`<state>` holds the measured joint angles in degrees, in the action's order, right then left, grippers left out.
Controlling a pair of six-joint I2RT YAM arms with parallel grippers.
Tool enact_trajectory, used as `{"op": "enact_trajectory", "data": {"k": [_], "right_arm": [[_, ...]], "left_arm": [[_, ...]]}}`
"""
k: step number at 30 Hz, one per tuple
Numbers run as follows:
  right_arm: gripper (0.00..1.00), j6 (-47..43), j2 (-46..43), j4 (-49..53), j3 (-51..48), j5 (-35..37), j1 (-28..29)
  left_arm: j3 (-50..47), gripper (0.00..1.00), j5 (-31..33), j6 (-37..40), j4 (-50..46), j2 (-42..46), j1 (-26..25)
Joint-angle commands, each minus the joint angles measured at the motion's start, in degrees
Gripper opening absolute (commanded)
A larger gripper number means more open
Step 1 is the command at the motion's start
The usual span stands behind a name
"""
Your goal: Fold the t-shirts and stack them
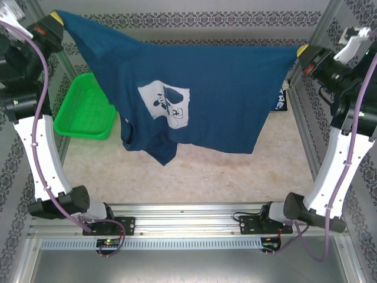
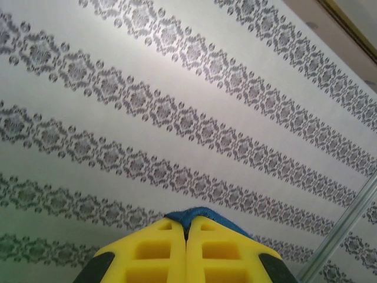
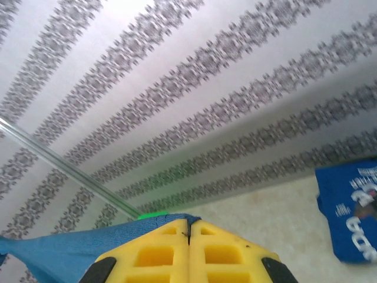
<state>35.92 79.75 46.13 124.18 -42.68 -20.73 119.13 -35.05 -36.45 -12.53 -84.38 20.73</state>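
- We see left fingers (image 1: 55,18) and right fingers (image 1: 303,50) raised high, wide apart, each clamped on the navy t-shirt (image 1: 224,100), which hangs above the worktop (image 1: 206,177).
- We count two shirts; the blue t-shirt (image 3: 350,206), perhaps folded, lies far right.

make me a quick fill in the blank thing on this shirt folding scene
The navy t-shirt hangs stretched between the left pincer and the right pincer, both ____ on its cloth.
Its cartoon print is ____ in colour.
The mesh basket on the table is ____ in colour.
The brighter blue t-shirt lies on the table beside the ____ arm.
Missing words: shut, white, green, right.
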Motion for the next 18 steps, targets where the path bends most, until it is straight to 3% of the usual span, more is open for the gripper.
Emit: {"op": "enact_trajectory", "data": {"k": [1,8,12,15,18], "right_arm": [[0.0,3.4,5.6,-0.9,7.4,-1.1,-0.8],[0.0,2.9,19.2,-0.5,19.0,-1.2,2.1],[0.0,4.3,30.8,-1.7,30.3,-0.8,4.3],[0.0,11.5,40.9,-10.7,40.3,-3.1,5.0],[0.0,20.9,47.1,-26.3,43.1,-4.3,5.1]], "left_arm": [[6.0,0.0,0.2,-2.3,2.7,-5.4,0.9],[11.7,0.0,-2.2,-9.2,10.4,-18.3,-0.4],[19.8,0.0,-1.1,-9.7,11.6,-26.1,-3.1],[24.6,0.0,0.5,-11.9,14.0,-31.1,-4.1],[32.1,0.0,1.6,-15.7,15.8,-37.5,-4.1]]}}
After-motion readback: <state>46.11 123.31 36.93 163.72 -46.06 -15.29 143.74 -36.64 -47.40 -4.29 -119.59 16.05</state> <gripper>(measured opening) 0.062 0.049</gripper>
